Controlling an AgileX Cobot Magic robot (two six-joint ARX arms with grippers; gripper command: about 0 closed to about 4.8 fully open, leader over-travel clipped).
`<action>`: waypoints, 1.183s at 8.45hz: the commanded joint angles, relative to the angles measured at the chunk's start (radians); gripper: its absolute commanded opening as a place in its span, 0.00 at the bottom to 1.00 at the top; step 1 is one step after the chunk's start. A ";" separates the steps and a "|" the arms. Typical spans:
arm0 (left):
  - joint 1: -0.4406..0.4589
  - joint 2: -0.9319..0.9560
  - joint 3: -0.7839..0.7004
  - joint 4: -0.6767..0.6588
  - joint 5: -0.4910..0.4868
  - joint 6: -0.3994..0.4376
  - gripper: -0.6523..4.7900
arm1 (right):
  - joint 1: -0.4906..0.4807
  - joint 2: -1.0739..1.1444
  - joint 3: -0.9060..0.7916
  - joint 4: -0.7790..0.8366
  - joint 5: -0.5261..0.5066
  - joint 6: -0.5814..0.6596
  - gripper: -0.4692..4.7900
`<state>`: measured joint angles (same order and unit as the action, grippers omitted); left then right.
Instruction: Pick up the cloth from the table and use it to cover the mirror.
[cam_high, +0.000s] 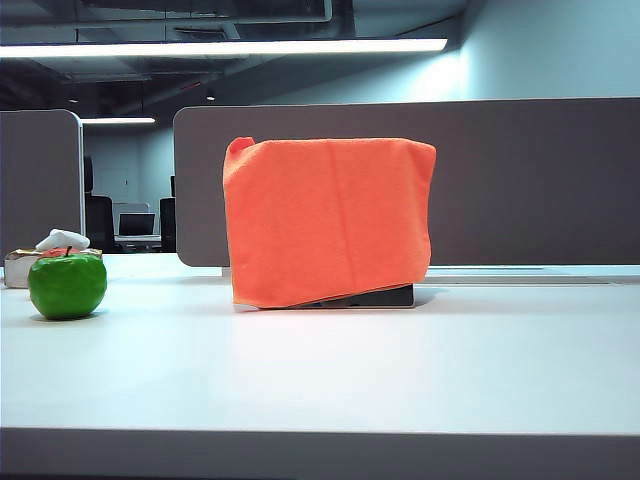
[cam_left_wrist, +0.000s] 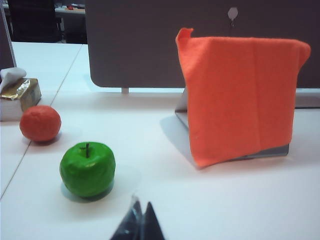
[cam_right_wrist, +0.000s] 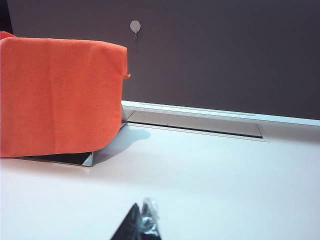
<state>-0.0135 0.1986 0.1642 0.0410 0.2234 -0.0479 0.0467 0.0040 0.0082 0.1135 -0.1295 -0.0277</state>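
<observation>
The orange cloth (cam_high: 328, 220) hangs draped over the upright mirror (cam_high: 380, 297), hiding all but a dark strip at its base. In the left wrist view the cloth (cam_left_wrist: 240, 92) covers the mirror (cam_left_wrist: 270, 151) except for a strip of its lower edge at the right. The right wrist view shows the cloth (cam_right_wrist: 57, 95) with the mirror's dark bottom corner (cam_right_wrist: 65, 158) peeking out. My left gripper (cam_left_wrist: 141, 207) is shut and empty, well back from the cloth, above the white table (cam_left_wrist: 225, 200). My right gripper (cam_right_wrist: 142, 207) is also shut and empty, away from the cloth. Neither arm shows in the exterior view.
A green apple (cam_high: 67, 285) sits at the left of the table (cam_high: 320, 370), with an orange fruit (cam_left_wrist: 40, 123) and a tissue box (cam_left_wrist: 17, 97) behind it. A grey partition (cam_high: 520, 180) stands behind the mirror, with a cable slot (cam_right_wrist: 195, 123) at its foot.
</observation>
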 joint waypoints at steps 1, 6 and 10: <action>-0.001 -0.196 -0.035 -0.167 -0.002 -0.039 0.11 | 0.002 -0.002 -0.004 0.013 -0.010 -0.003 0.09; -0.001 -0.196 -0.079 -0.158 -0.036 -0.038 0.11 | 0.002 -0.002 -0.004 0.014 -0.026 -0.003 0.09; -0.001 -0.196 -0.155 -0.106 -0.174 -0.005 0.11 | 0.000 -0.002 -0.004 0.026 -0.138 -0.075 0.09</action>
<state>-0.0139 0.0040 0.0071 -0.0917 0.0433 -0.0605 0.0467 0.0040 0.0082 0.1158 -0.2630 -0.0242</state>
